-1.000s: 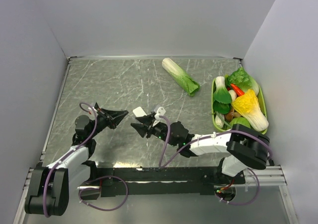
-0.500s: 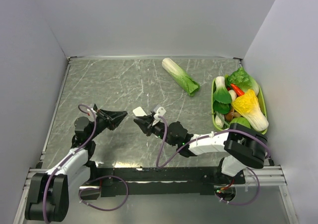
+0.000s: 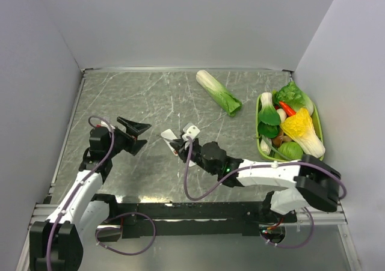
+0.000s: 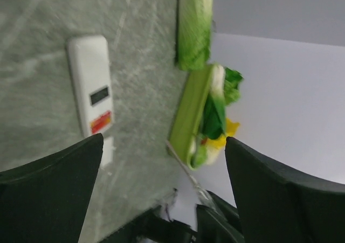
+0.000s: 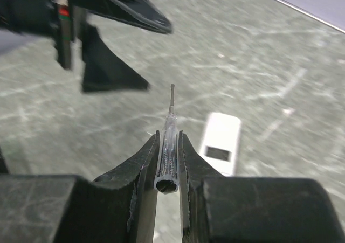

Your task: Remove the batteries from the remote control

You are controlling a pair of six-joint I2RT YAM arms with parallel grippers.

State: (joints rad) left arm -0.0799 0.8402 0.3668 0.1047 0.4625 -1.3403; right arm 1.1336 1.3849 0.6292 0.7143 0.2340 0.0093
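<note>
The right end effector is clamping a thin clear tool near the remote control; the left end effector is hovering, fingers spread wide

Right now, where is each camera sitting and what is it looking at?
Top external: high behind the arms, looking down on the table; both arms show.
Left wrist: faces the remote control and vegetable basket; open left gripper shows.
Right wrist: low, faces the remote control; right gripper pinching a thin tool shows.
All three see the remote control.
</note>
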